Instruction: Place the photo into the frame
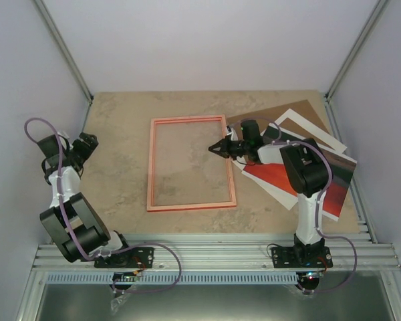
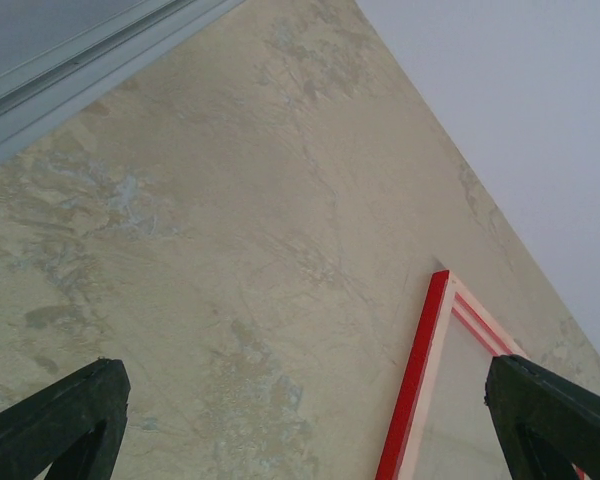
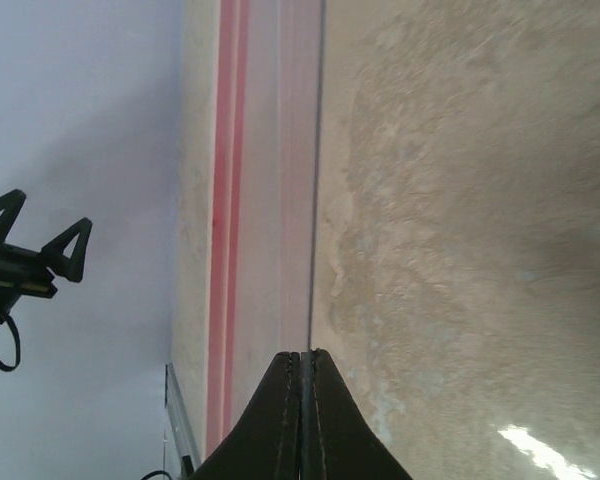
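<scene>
- Mid-table, I find the frame [image 1: 151, 164] lying flat, pale side up.
- Photo [image 1: 271, 177] lies just right of it on a brown board [image 1: 254, 117], partly under the right arm.
- Right gripper [image 1: 214, 148]: jaws together, at the frame's right rail.
- Left gripper [image 1: 87, 144]: jaws wide apart, empty, at left.

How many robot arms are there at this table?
2. The left arm sits by the left wall, clear of the frame. The right arm reaches in from the right over the frame's right side. None seems hidden.
</scene>
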Available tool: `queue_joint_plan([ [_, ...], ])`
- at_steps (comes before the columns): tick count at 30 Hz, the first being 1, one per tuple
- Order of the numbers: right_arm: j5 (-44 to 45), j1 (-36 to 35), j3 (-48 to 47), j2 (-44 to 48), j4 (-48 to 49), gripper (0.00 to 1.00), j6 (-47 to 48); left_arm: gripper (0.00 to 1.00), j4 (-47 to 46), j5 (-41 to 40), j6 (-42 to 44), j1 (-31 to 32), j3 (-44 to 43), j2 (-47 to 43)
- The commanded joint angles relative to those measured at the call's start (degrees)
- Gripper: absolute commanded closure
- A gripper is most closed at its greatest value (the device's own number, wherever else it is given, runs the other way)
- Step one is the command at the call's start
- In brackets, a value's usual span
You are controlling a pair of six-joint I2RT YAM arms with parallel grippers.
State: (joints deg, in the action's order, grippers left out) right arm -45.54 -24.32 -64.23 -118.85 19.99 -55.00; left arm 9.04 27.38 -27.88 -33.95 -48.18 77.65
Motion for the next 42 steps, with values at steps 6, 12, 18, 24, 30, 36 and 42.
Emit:
queue_joint_plan([
  [6, 1.8, 0.7, -0.1, 2.0, -2.1, 0.99, 3.4, 0.01, 0.4, 1.4, 0.8, 0.0, -0.8, 0.1],
  [12, 1.9, 0.9, -0.1, 2.2, -5.0, 1.00, 5.0, 0.01, 0.4, 1.2, 1.0, 0.0, -0.4, -0.2],
  [18, 2.1, 0.9, -0.6, 2.4, -7.3, 1.00, 6.7, 0.01, 0.2, 1.2, 1.0, 0.0, -0.1, -0.6],
  [24, 2.1, 0.9, -3.6, 1.6, -11.6, 1.00, 9.8, 0.01, 0.1, 1.3, 1.1, 0.0, -0.1, -0.2],
  [30, 2.8, 0.9, -5.4, 1.5, -15.6, 0.99, 12.0, 0.01, 0.2, 1.0, 1.3, 0.0, -0.2, -0.1],
  [36, 3.5, 1.0, -4.7, 2.1, -16.1, 1.00, 12.0, 0.01, 0.3, 0.8, 1.5, 0.0, -0.1, 0.0],
  [42, 3.3, 1.4, -5.5, 1.6, -16.2, 0.99, 13.5, 0.01, 0.2, 0.6, 1.4, -0.1, -0.2, -0.1],
])
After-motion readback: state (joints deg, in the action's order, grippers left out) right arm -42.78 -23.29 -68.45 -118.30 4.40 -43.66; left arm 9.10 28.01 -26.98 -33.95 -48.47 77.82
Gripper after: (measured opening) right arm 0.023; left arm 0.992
